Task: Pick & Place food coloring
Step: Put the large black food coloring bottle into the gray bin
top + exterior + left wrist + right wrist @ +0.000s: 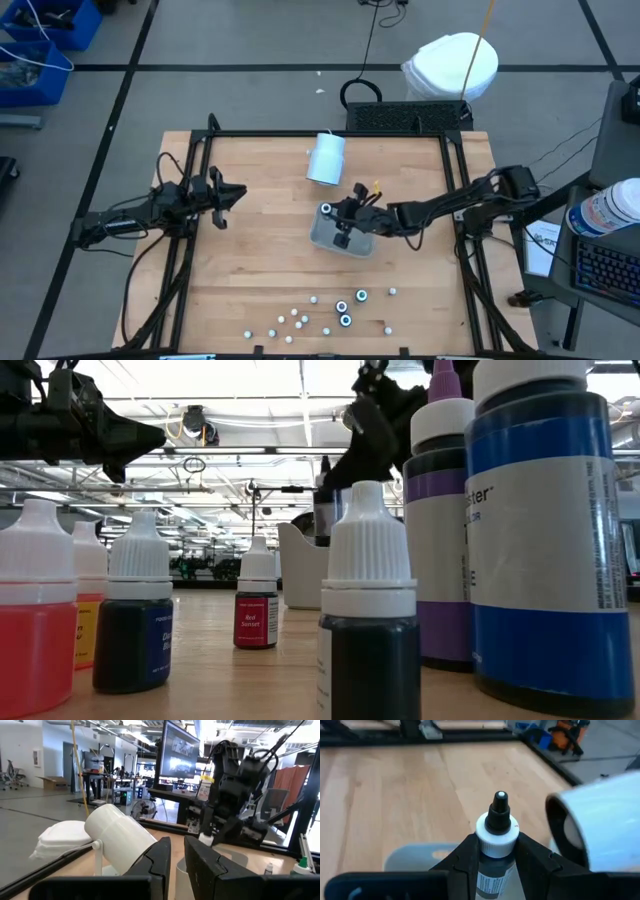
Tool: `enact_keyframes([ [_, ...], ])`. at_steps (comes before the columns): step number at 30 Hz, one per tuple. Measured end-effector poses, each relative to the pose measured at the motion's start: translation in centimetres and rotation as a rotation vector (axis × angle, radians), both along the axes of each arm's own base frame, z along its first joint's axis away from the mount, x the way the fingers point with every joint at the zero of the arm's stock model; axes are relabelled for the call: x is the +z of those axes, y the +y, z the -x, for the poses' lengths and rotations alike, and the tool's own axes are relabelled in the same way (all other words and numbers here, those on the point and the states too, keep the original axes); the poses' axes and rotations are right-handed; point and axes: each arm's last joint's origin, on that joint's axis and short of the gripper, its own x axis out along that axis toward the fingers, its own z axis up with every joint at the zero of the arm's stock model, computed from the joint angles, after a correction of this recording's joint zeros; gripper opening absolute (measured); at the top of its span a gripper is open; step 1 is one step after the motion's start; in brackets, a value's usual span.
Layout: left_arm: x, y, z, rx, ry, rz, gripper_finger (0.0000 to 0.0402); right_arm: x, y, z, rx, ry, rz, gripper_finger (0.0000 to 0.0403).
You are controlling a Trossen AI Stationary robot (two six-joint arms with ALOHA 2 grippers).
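— Where does your right gripper (343, 226) stand, and what is in it?

— You have it over the middle of the table (260, 270), above the pale grey tray (325, 240). Its fingers (465, 857) are clenched on one food coloring bottle (495, 845), pinching it just below the white collar. The bottle stands upright in the grip, dark nozzle with a white tip pointing up, dark liquid inside.

— And the other bottles?

— The rest of the food coloring (330, 312) lies scattered along the near edge of the table, well apart from the tray. You see white caps for most, and a few larger ones with dark rings. From table height you look straight past them: a red one (35, 620), a dark one (138, 620), a small one with a red label (257, 610), a black one (370, 620), then a purple (440, 530) and a blue (550, 540).

— Anything else near the tray?

— A white cylinder (326, 158) sits tilted on a stand just beyond it, toward the far edge.

— Your left gripper (232, 196)?

— It waits above the left part of the table, away from everything. Its fingers (202, 865) sit close together with only a narrow gap, gripping nothing.
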Motion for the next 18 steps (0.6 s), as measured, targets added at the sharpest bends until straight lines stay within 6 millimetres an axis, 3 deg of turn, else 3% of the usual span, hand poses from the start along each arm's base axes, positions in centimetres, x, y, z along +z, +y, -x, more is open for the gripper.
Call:
enact_keyframes([
  [18, -0.1, 0.0, 0.0, -0.008, 0.01, 0.004, 0.006, -4.3, 0.1, -1.6, -0.083, 0.013, -0.03, 0.0095],
])
